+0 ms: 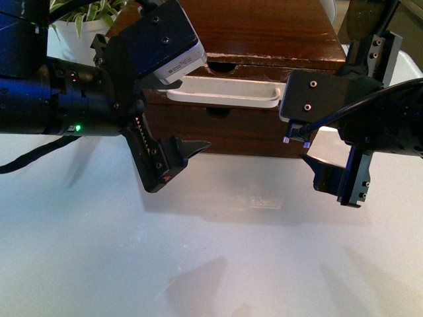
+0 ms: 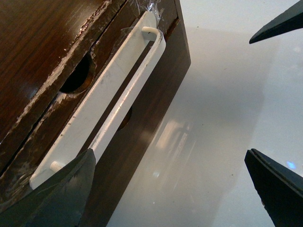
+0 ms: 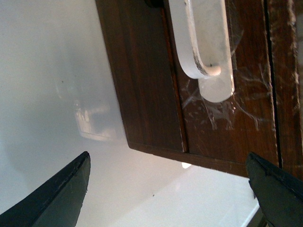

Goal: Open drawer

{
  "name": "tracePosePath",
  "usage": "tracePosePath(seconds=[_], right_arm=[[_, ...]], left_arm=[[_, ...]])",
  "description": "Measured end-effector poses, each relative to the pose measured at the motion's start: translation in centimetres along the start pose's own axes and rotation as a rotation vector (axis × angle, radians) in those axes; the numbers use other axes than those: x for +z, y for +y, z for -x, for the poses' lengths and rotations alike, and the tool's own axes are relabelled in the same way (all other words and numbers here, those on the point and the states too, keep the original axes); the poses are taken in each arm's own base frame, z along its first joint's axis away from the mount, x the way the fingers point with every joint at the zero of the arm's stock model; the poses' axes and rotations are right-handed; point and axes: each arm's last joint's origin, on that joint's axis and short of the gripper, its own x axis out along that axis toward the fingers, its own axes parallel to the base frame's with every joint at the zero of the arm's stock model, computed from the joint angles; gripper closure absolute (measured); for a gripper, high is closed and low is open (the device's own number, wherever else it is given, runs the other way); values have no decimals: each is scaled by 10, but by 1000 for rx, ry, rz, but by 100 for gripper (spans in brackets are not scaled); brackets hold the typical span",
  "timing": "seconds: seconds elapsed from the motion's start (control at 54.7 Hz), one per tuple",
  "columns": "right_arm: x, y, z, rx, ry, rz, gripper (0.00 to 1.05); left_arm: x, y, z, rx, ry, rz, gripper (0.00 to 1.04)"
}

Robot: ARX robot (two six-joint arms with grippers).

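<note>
The drawer (image 1: 264, 72) is the upper dark brown front of a small wooden cabinet at the back centre, with a semicircular notch and scuffed whitish marks. It looks shut. Its wide white bar handle (image 1: 225, 92) runs across it. My left gripper (image 1: 178, 99) is open at the handle's left end, not touching it. My right gripper (image 1: 310, 112) is open at the handle's right end. In the left wrist view the handle (image 2: 118, 94) lies beside my open left gripper (image 2: 173, 189). In the right wrist view the handle's end (image 3: 203, 42) is ahead of my open right gripper (image 3: 168, 189).
A plain lower drawer front (image 1: 251, 129) with a small notch sits under the handle. A potted plant (image 1: 73, 23) stands at the back left. The cabinet stands on a glossy white table (image 1: 218, 251). A black cable (image 1: 26, 162) hangs at the left.
</note>
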Motion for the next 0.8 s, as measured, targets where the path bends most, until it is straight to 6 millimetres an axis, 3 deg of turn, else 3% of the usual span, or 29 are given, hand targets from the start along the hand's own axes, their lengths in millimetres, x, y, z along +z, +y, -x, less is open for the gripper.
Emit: tracePosePath(seconds=[0.201,0.42,0.804], right_arm=[[10,-1,-11,23,-36,30,9],[15,-17,-18,28,-72,25,9],[12,-12,-26,76,-84,31,9]], left_arm=[[1,8,-14,-31,15,-44,8],[3,15,-32,-68,34,-79,8],[2,26,-50,-93,58,-106,8]])
